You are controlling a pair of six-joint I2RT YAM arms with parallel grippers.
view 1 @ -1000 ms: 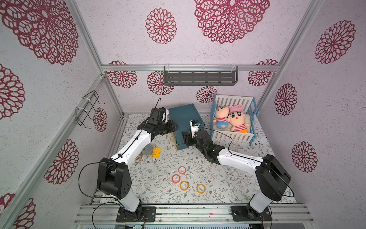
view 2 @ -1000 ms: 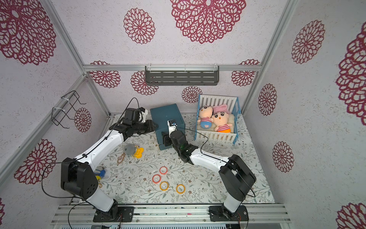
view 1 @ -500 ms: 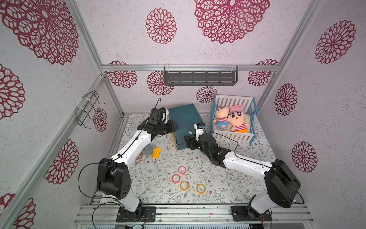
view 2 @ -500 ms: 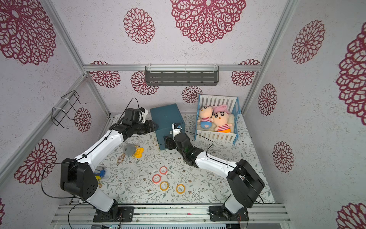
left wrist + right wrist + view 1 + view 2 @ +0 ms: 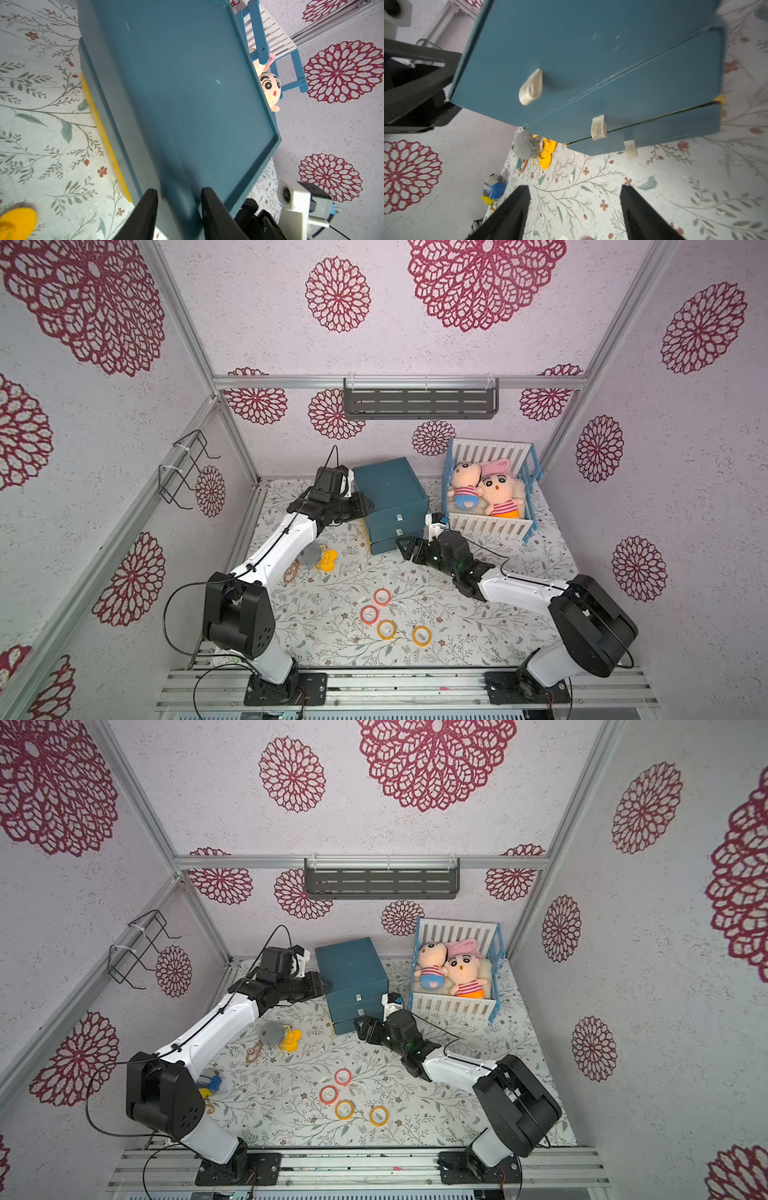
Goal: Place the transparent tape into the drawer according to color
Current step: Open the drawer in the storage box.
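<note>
- With the mat point(image 5: 332, 639) read as a dial, twelve at the back wall, the right gripper point(image 5: 409, 549) is now being seen backed off toward 6 o'clock from the front of the drawer cabinet point(image 5: 388, 485). A second ago it was being held close against that front, by the handles.
- Its fingers are being held wide apart with nothing between them. In the right wrist view only bare mat is showing in the gap.
- The lowest drawer point(image 5: 675, 129) is being left slightly set back beneath the middle one, with a yellow sliver showing at the seam. Whether it has shifted since the earlier pictures cannot be told at their size.
- The left gripper point(image 5: 179, 190) is being kept where it was, at 9 o'clock of the cabinet. Its fingers are being clamped on the cabinet's upper edge, so the cabinet is being braced.
- The tape is being left untouched near 6 o'clock of the mat: the red-orange tape rings point(image 5: 382, 596) point(image 5: 369, 615), with the yellow tape rings point(image 5: 386, 629) point(image 5: 421, 635) just toward 5 o'clock of them. All four are lying as in the earlier pictures, and no purple ring is being shown in any view.
- The drawer handling is probably still being continued, and the freed right gripper is likely being readied for a lower drawer's handle. Four rings are still awaiting sorting, and the present gap looks too narrow for dropping one in.
</note>
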